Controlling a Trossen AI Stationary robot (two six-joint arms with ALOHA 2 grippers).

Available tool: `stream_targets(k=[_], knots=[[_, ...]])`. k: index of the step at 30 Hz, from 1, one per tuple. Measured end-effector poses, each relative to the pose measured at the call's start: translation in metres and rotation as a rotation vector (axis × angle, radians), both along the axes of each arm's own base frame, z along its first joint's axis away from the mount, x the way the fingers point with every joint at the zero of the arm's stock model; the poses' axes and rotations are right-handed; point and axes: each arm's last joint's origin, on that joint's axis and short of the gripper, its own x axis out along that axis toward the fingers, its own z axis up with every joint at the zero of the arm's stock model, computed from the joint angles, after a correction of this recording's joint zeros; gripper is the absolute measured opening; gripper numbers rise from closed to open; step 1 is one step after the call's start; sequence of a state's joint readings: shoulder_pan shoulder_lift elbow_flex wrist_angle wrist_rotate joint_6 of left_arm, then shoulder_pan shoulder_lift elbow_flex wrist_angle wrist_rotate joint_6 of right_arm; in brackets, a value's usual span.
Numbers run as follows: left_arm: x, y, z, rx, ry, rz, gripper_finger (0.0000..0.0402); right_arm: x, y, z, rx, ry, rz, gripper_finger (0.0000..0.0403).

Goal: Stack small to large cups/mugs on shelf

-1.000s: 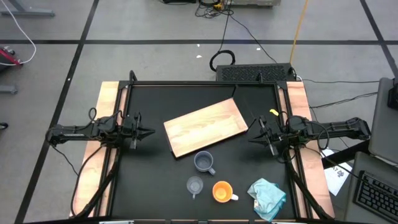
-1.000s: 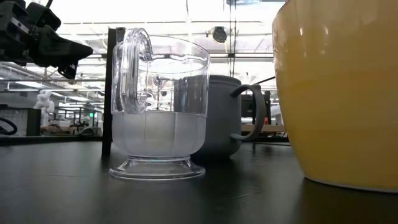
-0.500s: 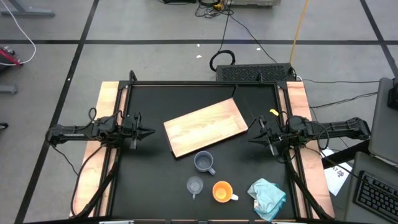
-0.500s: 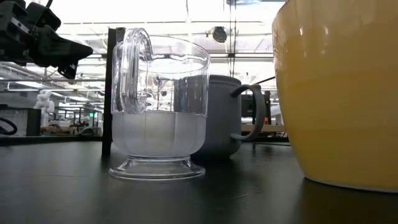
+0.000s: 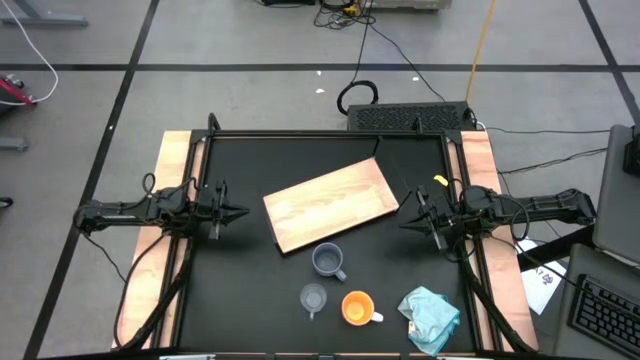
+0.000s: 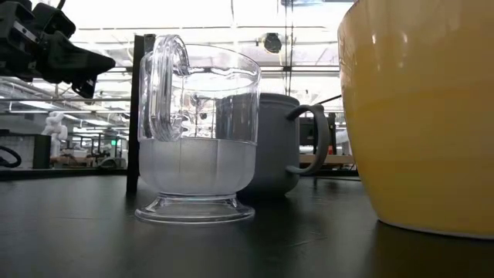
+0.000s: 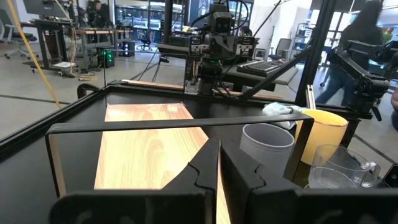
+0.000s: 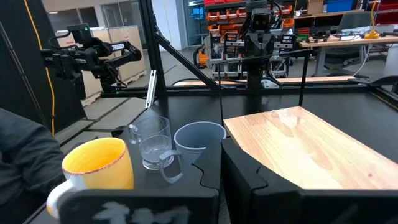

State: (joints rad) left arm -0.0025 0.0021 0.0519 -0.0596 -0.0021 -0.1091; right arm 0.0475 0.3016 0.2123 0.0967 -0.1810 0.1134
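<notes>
The left gripper (image 5: 240, 212) hangs over the table's left edge, just short of the board (image 5: 330, 204), its tip pointing toward it. In the left wrist view its two fingers (image 7: 205, 171) meet with only a hairline between them, so the jaws are closed and hold nothing.

The board, the light-wood shelf, lies flat and skewed near the middle of the black table (image 5: 240, 290), its right end further from the front edge than its left. Nothing stands on it.

All three vessels sit on the table in front of the board. The blue-grey mug (image 5: 328, 260) is just beside the board's front edge. The clear glass cup (image 5: 313, 298) stands further from the board, a little left of the mug. The orange mug (image 5: 357, 307) stands right of the glass cup, even further from the board. A crumpled teal cloth (image 5: 432, 316) lies right of the orange mug, off the board's right front corner.

The right gripper (image 5: 405, 217) hangs just off the board's right end, pointing at it. Its fingers (image 8: 239, 174) meet along a thin seam in the right wrist view, closed and empty.
</notes>
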Motion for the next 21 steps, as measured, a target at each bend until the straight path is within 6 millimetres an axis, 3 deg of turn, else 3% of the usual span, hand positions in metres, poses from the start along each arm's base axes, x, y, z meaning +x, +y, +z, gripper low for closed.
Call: stream_targets(k=[21], knots=[[0.0,0.0,0.0,0.0,0.0,0.0,0.0017,0.0,0.0,0.0004,-0.096,-0.027,0.007,0.0]])
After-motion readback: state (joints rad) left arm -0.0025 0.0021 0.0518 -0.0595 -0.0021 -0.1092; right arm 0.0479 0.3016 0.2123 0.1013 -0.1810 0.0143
